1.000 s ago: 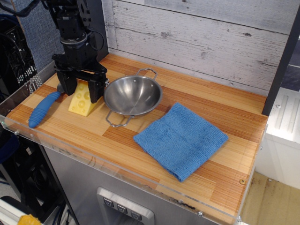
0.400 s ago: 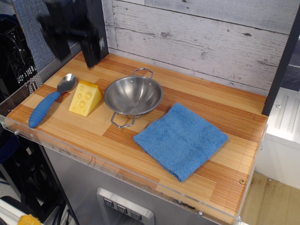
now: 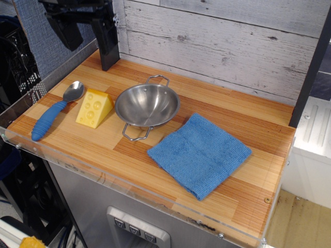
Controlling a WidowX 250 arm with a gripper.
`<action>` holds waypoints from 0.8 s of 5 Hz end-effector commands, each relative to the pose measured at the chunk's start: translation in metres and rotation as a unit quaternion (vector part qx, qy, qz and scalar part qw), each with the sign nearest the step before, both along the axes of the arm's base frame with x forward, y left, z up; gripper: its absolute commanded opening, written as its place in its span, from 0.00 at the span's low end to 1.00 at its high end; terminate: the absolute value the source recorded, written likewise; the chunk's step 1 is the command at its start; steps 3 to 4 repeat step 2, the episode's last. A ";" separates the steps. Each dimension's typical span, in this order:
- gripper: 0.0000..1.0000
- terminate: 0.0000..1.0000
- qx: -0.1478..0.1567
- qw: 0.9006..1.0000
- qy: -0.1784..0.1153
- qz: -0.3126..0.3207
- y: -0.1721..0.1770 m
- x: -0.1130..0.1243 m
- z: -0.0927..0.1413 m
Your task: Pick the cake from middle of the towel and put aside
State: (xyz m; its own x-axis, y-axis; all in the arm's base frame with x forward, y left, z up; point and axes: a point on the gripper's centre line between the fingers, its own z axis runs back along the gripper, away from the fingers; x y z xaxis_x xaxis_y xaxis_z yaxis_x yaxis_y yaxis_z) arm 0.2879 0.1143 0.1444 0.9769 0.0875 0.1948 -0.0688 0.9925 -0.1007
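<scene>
The cake [image 3: 94, 107], a yellow wedge with round holes, rests on the wooden table at the left, between the spoon and the steel bowl. It is not on the towel. The towel [image 3: 199, 154], a flat blue square cloth, lies to the right of the bowl with nothing on it. My gripper [image 3: 90, 56] is raised at the top left, above and behind the cake. Its black fingers [image 3: 108, 46] are spread apart and hold nothing.
A steel bowl [image 3: 147, 105] with two wire handles stands between cake and towel. A blue-handled spoon [image 3: 50, 114] lies by the left edge. A clear lip runs along the table front [image 3: 129, 181]. A plank wall [image 3: 217, 36] stands behind.
My gripper, which was down around the cake, has let it go and risen up and back to the top left. The cake stays on the table beside the bowl.
</scene>
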 end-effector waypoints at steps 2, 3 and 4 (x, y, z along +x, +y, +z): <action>1.00 1.00 -0.008 0.999 -0.014 -0.039 -0.008 -0.002 0.016; 1.00 1.00 -0.008 0.999 -0.014 -0.039 -0.008 -0.002 0.016; 1.00 1.00 -0.008 0.999 -0.014 -0.039 -0.008 -0.002 0.016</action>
